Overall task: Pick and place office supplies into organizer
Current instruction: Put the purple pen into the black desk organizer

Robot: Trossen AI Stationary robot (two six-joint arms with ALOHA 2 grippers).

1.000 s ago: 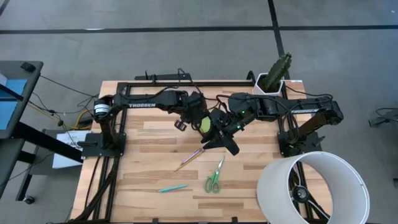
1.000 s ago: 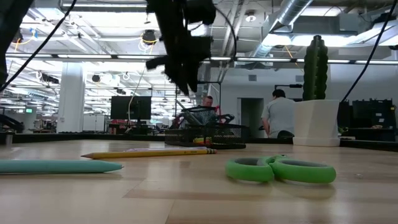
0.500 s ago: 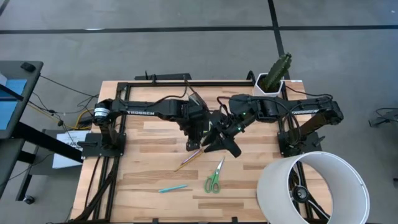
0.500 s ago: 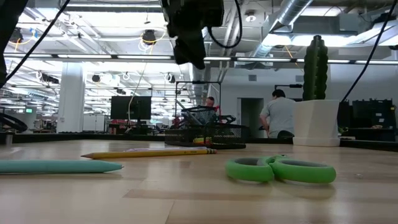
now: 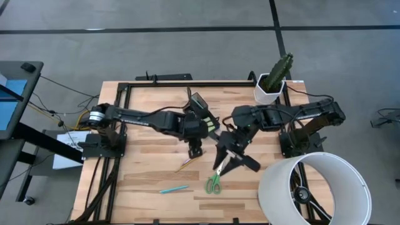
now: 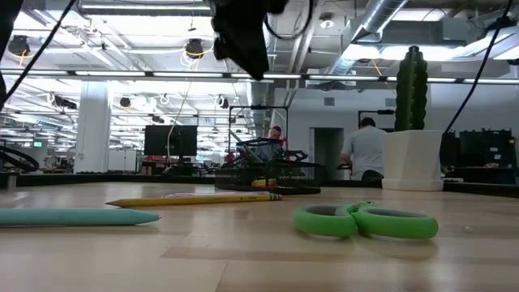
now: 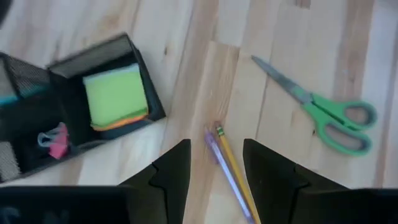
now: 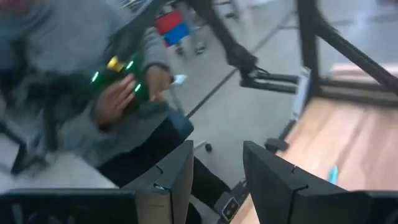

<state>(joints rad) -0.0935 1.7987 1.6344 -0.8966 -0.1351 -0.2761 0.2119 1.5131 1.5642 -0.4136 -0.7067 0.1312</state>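
My left gripper (image 7: pixel 214 168) is open and hangs over the yellow pencil (image 7: pixel 235 174) and the purple pen (image 7: pixel 224 171), which lie side by side on the table; it touches nothing. The black organizer (image 7: pixel 74 118) holds the lime-green sticky pad (image 7: pixel 117 96) in its low tray and a pink clip (image 7: pixel 56 140). Green-handled scissors (image 5: pixel 215 178) and a teal pen (image 5: pixel 174 189) lie flat nearer the near edge. My right gripper (image 5: pixel 228 161) is open above the scissors' blades and looks out past the table at the room.
A white pot with a cactus (image 5: pixel 270 84) stands at the far right. A large white cylinder (image 5: pixel 312 187) fills the near right corner. Beyond the table a person's hand (image 8: pixel 121 99) holds a lit controller. In the high view both arms cover the organizer.
My left gripper has moved from over the organizer toward the near edge and now hangs over the pencil and pen. My right gripper has swung toward the near right and stands over the scissors. The supplies on the table have stayed put.
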